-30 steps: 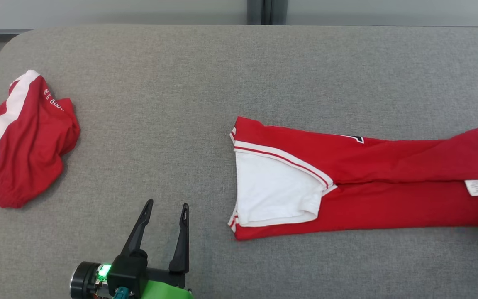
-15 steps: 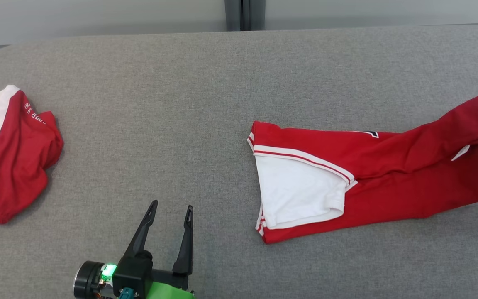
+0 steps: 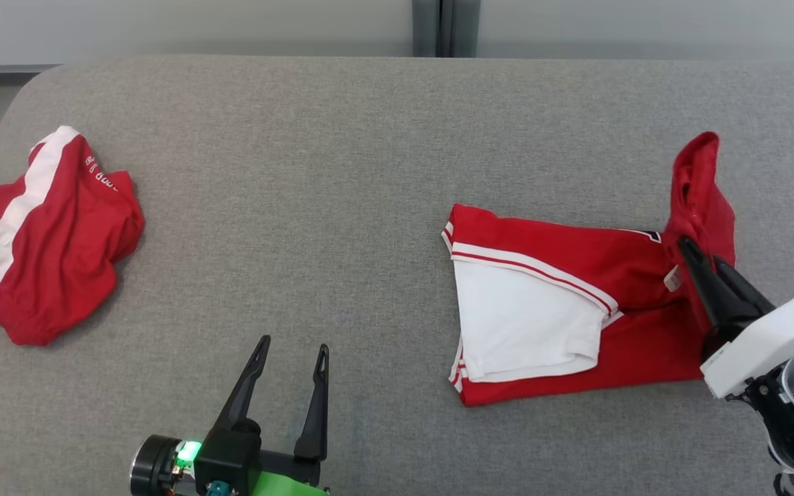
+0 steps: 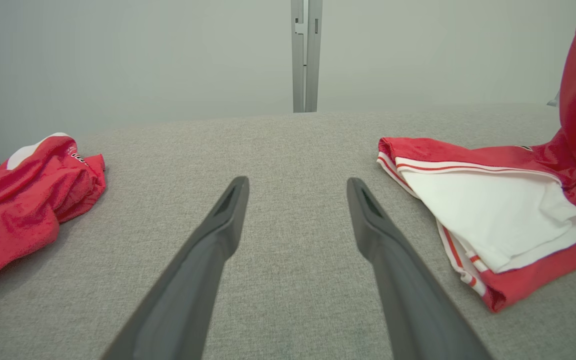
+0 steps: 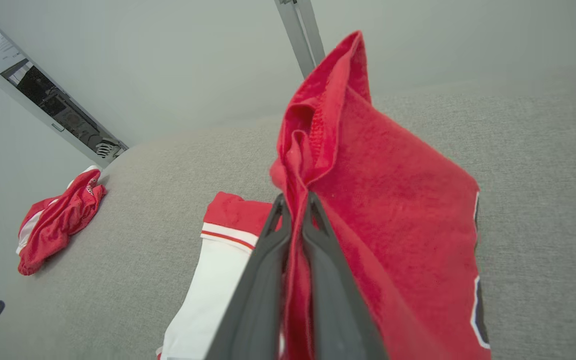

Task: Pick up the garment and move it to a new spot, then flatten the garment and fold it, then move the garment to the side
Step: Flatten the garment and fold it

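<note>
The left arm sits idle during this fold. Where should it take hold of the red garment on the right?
Likely the near hem corner of the red garment, where the striped edges lie stacked and flat at its left end. The open left gripper could come in low from the left, along the grey cushion, since the right gripper is shut on the raised opposite end.

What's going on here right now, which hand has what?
The right hand is shut on one end of the red and white garment, holding that end raised off the grey surface. The rest of it lies on the surface with a white panel showing. The left hand hovers open and holds nothing. A second red garment lies crumpled at the far left.
</note>
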Motion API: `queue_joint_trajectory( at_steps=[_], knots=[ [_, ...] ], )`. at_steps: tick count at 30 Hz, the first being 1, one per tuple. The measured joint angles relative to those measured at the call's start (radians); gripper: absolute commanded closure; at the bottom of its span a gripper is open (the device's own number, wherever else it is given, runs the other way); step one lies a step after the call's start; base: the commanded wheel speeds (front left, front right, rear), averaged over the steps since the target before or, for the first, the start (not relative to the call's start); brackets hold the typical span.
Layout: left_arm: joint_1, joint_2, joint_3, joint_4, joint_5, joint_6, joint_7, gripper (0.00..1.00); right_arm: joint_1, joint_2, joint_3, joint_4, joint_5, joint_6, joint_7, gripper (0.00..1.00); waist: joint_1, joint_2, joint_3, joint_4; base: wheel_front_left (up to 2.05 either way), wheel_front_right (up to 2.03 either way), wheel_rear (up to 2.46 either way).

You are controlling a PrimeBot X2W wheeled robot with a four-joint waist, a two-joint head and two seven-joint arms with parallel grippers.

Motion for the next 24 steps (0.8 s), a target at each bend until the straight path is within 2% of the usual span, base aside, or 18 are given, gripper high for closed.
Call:
queue_joint_trajectory(
  at_steps=[4, 9, 20, 21, 24],
  knots=[
    [-0.001, 0.0, -0.008, 0.002, -0.004, 0.0, 0.0, 0.0, -0.017, 0.05, 0.047, 0.0, -0.005, 0.0, 0.008, 1.0, 0.0, 0.0, 0.007, 0.03, 0.0, 0.0, 0.0],
    [-0.005, -0.001, -0.016, 0.008, -0.012, 0.0, 0.0, 0.0, -0.048, 0.081, 0.102, 0.014, -0.004, 0.0, 0.013, 1.0, 0.0, 0.0, 0.021, 0.063, 0.0, 0.0, 0.0],
    [-0.009, -0.001, -0.026, 0.02, -0.034, 0.012, 0.0, 0.0, -0.028, 0.112, 0.209, 0.056, 0.003, 0.0, 0.047, 1.0, 0.0, 0.0, 0.027, 0.113, 0.0, 0.0, 0.0],
    [-0.009, -0.001, -0.027, 0.02, -0.035, 0.014, 0.0, 0.0, -0.028, 0.116, 0.212, 0.061, 0.003, 0.0, 0.047, 0.0, 0.0, 0.0, 0.027, 0.113, 0.0, 0.0, 0.0],
    [-0.013, -0.001, -0.029, 0.02, -0.038, 0.018, 0.0, 0.0, -0.033, 0.126, 0.211, 0.062, 0.0, 0.0, 0.032, 0.0, 0.0, 0.0, 0.028, 0.112, 0.0, 0.0, 0.0]
  ],
)
